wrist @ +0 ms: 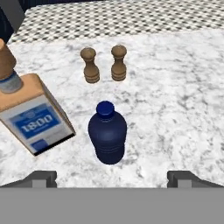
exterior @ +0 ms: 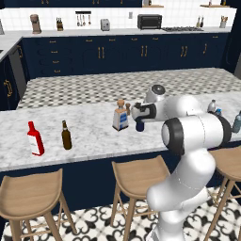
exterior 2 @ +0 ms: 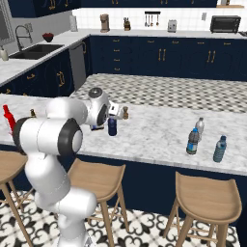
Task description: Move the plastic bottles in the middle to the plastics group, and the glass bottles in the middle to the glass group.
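Right now the gripper (wrist: 112, 177) stands released, its two dark finger tips spread wide at the bottom of the hand view and holding nothing. Dead ahead at twelve o'clock between them stands the dark blue bottle (wrist: 107, 136), upright on the marble counter (wrist: 183, 109), its cap tipped slightly away from the camera, so its long axis runs vertical to the counter and at a slant to the line of approach. The bottle sits centred in the gap, near the tips but not yet between them; I judge a straight advance along the hand's own line would bring the fingers to either side of its body.

At about ten o'clock from the blue bottle, just beside it but apart, is the square cork-stoppered bottle (wrist: 31, 114) with its blue-and-white label, appearing tilted in the hand view because the camera looks down at a slant; in the left base view it stands upright (exterior: 121, 116). The clearance on that side is the tight one, so the finger there could brush it.

Farther out, at twelve o'clock beyond the blue bottle, two wooden shakers (wrist: 104, 64) stand side by side, well clear of the path.

In the right base view, the plastics group (exterior 2: 206, 137) stands well apart toward three o'clock along the counter. In the left base view, the red bottle (exterior: 35, 139) and brown beer bottle (exterior: 66, 135) stand far off toward nine o'clock.
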{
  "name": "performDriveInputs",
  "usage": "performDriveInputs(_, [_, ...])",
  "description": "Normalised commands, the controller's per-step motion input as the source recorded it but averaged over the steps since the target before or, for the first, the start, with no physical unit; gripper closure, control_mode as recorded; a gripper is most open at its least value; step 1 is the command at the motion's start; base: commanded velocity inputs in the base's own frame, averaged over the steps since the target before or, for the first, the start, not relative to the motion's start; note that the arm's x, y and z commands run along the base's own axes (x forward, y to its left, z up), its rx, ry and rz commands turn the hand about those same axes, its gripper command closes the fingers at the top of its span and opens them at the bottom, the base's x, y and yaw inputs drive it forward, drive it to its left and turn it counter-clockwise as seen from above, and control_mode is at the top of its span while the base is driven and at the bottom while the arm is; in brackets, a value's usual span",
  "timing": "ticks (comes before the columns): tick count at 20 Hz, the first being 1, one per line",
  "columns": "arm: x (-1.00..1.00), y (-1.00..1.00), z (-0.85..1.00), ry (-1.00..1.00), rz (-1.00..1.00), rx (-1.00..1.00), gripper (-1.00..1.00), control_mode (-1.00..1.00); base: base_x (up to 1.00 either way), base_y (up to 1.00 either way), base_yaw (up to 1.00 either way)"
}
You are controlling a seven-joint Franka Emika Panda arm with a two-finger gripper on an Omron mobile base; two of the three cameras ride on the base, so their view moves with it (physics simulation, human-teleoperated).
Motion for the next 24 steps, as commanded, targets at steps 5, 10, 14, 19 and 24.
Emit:
performDriveInputs(5, [0.33,0.0,-0.19,0.0,0.0,0.05,-1.0,-1.0,0.0,0.0,0.0])
performDriveInputs(10, [0.34,0.0,-0.23,0.0,0.0,0.01,-1.0,-1.0,0.0,0.0,0.0])
performDriveInputs(14, [0.27,0.02,-0.13,0.0,0.0,0.0,-1.0,-1.0,0.0,0.0,0.0])
performDriveInputs(19, [0.25,0.07,-0.09,0.0,0.0,0.0,-1.0,-1.0,0.0,0.0,0.0])
performDriveInputs(24, [0.25,0.07,-0.21,0.0,0.0,0.0,-1.0,-1.0,0.0,0.0,0.0])
